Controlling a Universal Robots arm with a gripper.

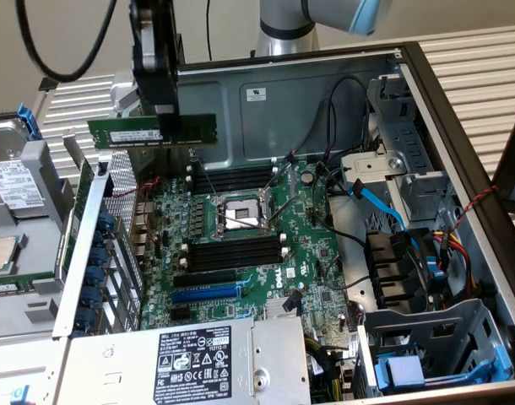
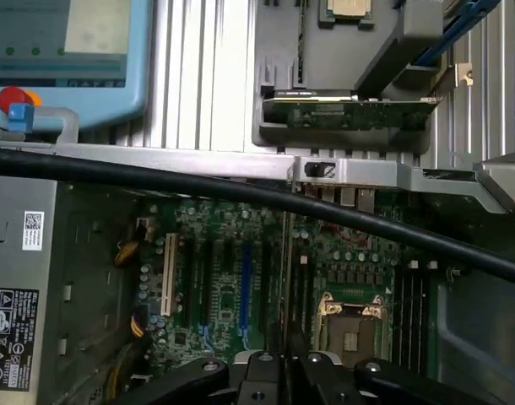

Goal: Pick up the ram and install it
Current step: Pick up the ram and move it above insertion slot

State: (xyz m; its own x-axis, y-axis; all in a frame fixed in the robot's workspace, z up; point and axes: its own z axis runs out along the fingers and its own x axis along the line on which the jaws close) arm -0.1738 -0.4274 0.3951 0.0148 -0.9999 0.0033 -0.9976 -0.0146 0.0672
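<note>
Your fingers (image 1: 166,105) are clamped mid-length on the ram (image 1: 122,133), held above the motherboard (image 1: 312,253); likely light, stiff and fragile, so grip edges, never chips.

A plain, pale beige wall (image 1: 232,21) rises behind the claw (image 1: 175,126). Below the claw, a light-grey ribbed metal tabletop (image 1: 485,59) spreads out to either side of it, its long parallel grooves catching a soft sheen. The light is even and diffuse indoor light, and shadows on the tabletop are faint.
</note>
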